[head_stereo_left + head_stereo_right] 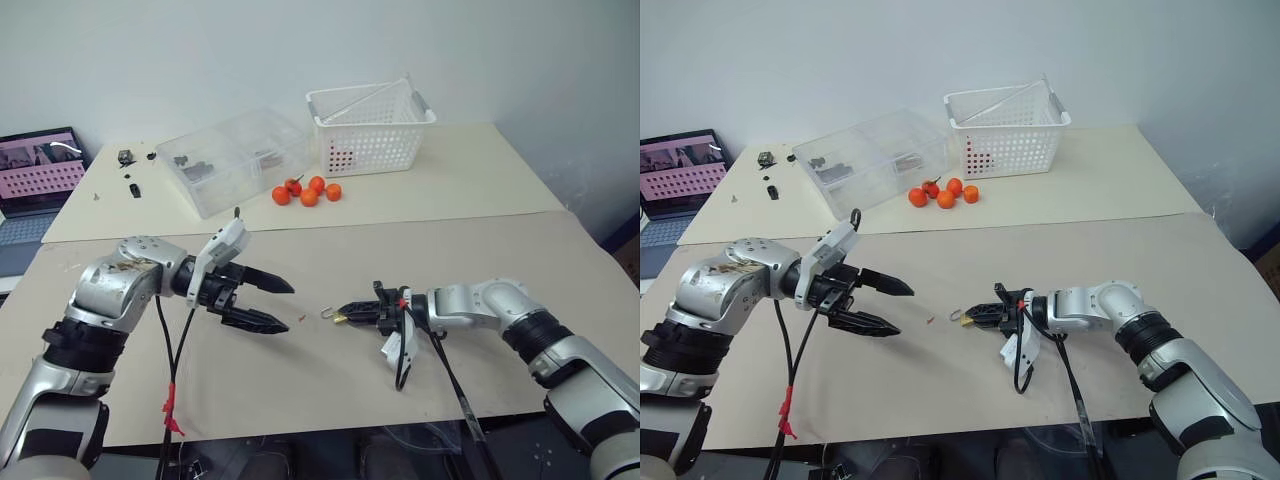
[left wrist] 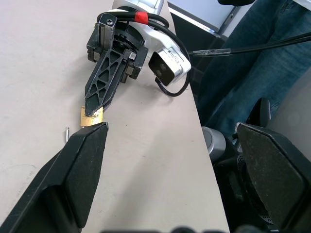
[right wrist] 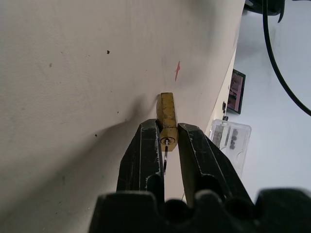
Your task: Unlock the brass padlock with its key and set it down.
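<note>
Pinching the padlock (image 3: pixel 166 116) between its fingertips, the right gripper (image 1: pixel 352 313) is nearly closed on the brass body, low over the table (image 1: pixel 480 260). From the wrist the fingers cover the body's lower sides; a key (image 3: pixel 165 154) sits in the keyhole, its far end lost in the dark between them. The shackle (image 1: pixel 327 313) pokes out past the tips, its free end clear of the body, unlatched. Opposite, the left gripper (image 1: pixel 270 303) is spread wide and empty, apart from the padlock.
</note>
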Available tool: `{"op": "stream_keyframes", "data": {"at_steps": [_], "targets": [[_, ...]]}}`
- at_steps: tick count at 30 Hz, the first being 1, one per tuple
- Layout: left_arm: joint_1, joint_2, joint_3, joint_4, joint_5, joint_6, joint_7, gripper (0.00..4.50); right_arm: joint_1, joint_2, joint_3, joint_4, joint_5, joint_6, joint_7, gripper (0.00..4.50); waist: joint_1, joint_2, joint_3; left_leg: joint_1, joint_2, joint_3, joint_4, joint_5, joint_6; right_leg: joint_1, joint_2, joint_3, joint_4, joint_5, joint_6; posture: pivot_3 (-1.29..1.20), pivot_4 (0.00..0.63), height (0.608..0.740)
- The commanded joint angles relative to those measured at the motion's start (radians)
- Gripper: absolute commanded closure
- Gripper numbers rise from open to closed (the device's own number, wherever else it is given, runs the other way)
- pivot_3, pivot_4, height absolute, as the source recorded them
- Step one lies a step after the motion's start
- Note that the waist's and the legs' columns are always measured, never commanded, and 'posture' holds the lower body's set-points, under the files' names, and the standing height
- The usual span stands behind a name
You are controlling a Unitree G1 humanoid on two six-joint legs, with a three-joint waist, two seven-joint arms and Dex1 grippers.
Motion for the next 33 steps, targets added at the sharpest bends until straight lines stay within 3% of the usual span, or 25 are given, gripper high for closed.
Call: {"op": "stream_keyframes", "data": {"at_steps": [1, 10, 17, 21, 24, 27, 30, 33], "targets": [[-0.01, -0.007, 0.009, -0.013, -0.007, -0.018, 0.0, 0.0, 0.009, -0.032, 0.003, 0.013, 0.031, -0.032, 0.043, 3.23, 0.001, 0.0, 0.0, 0.0, 0.0, 0.0, 0.0, 0.0, 0.0, 0.0, 0.0, 0.0, 0.0, 0.0, 0.0, 0.0, 0.15, 0.74], [-0.024, -0.023, 0.0, 0.003, -0.002, -0.024, -0.01, 0.0, 0.05, -0.155, -0.04, 0.027, 0.049, -0.033, 0.026, 0.02, 0.004, 0.0, 0.0, 0.0, 0.0, 0.0, 0.001, 0.0, 0.0, 0.0, -0.001, 0.001, -0.001, 0.0, 0.0, 0.0, 0.15, 0.74], [-0.021, -0.03, 0.006, 0.0, -0.008, -0.025, -0.007, 0.0, 0.078, -0.257, -0.078, 0.09, 0.092, -0.052, 0.032, 0.02, 0.005, 0.0, -0.001, 0.001, -0.001, 0.001, 0.002, 0.0, 0.001, 0.002, -0.001, 0.002, -0.002, 0.0, 0.0, 0.0, 0.15, 0.74], [-0.011, -0.044, 0.027, -0.001, -0.005, -0.051, 0.02, 0.0, 0.071, -0.277, -0.071, 0.181, 0.261, -0.112, 0.192, 0.02, 0.003, 0.0, -0.001, 0.001, 0.001, 0.005, 0.002, -0.001, 0.002, 0.002, -0.001, 0.003, -0.003, 0.0, 0.0, 0.0, 0.15, 0.74], [0.026, -0.069, 0.076, -0.005, 0.03, -0.173, 0.086, 0.0, 0.168, -0.343, -0.061, 0.125, 0.745, 0.046, 0.616, 0.02, 0.005, 0.0, -0.001, 0.002, 0.004, 0.012, 0.004, -0.003, 0.006, 0.006, 0.0, 0.002, -0.004, 0.0, 0.0, 0.0, 0.15, 0.74], [0.082, -0.067, 0.104, -0.024, 0.062, -0.22, 0.157, 0.0, 0.35, -0.438, -0.146, -0.218, 1.301, 0.519, 0.953, 0.02, 0.008, 0.002, -0.001, 0.002, 0.013, 0.013, 0.01, -0.013, 0.021, 0.019, 0.0, 0.002, -0.011, 0.0, 0.0, 0.0, 0.15, 0.74], [0.127, -0.076, 0.144, -0.047, 0.053, -0.249, 0.202, 0.0, 0.451, -0.505, -0.24, -0.454, 1.538, 0.833, 1.052, 0.02, 0.005, 0.004, -0.001, 0.0, 0.013, 0.009, 0.013, -0.018, 0.028, 0.017, 0.0, 0.004, -0.013, 0.0, 0.0, 0.0, 0.15, 0.74], [0.18, -0.098, 0.191, -0.107, 0.027, -0.225, 0.288, 0.0, 0.52, -0.543, -0.349, -0.667, 1.73, 1.102, 1.028, 0.02, 0.003, 0.005, 0.0, 0.0, 0.013, 0.009, 0.014, -0.02, 0.03, 0.015, 0.0, 0.006, -0.013, 0.0, 0.001, 0.0, 0.15, 0.74]]}}
